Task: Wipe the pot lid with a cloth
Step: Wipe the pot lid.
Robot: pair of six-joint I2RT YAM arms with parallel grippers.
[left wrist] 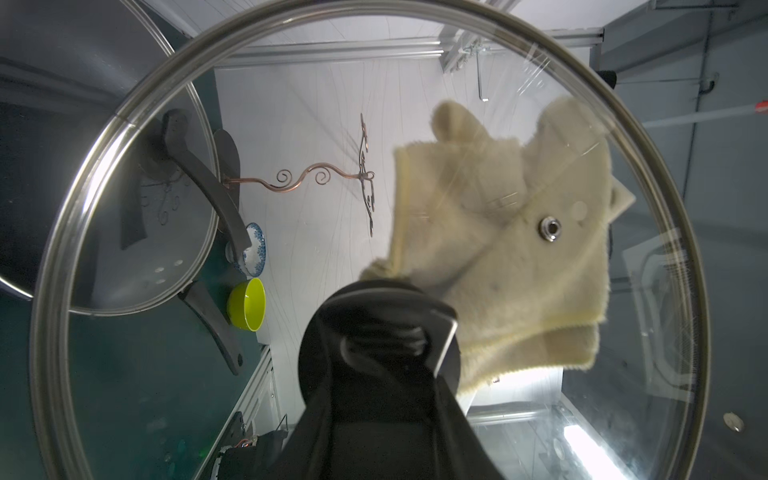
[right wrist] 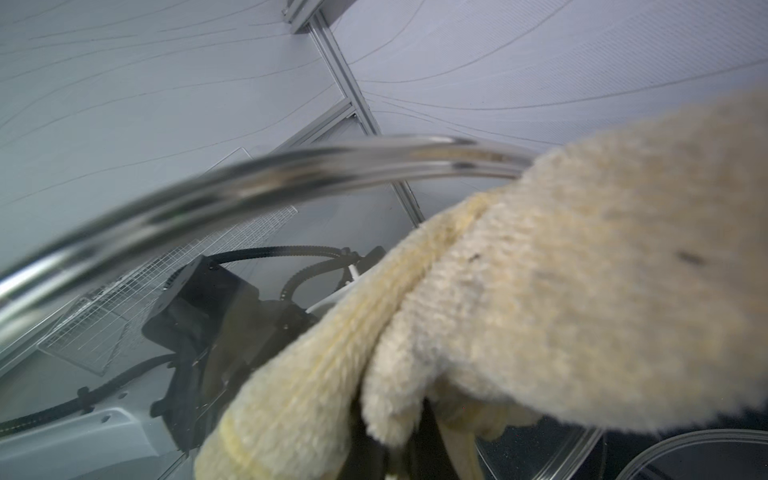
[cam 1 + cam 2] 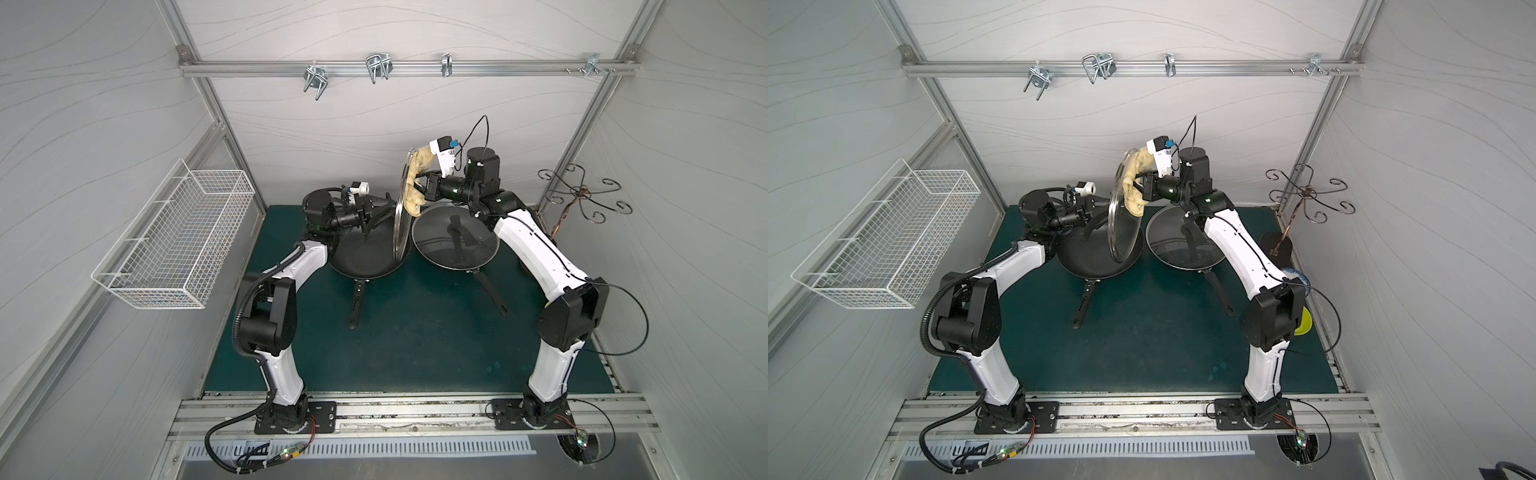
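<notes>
Jaws of the left gripper (image 3: 383,205) are being clamped on the handle of the upright pot lid (image 3: 1125,232). The cloth (image 1: 519,249) is being pinched in the right gripper (image 3: 420,188), jaws shut, and pressed against the glass.

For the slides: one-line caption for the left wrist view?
Through the round steel-rimmed glass pot lid: pale yellow terry cloth pressed against its far side, black handle in front.
</notes>
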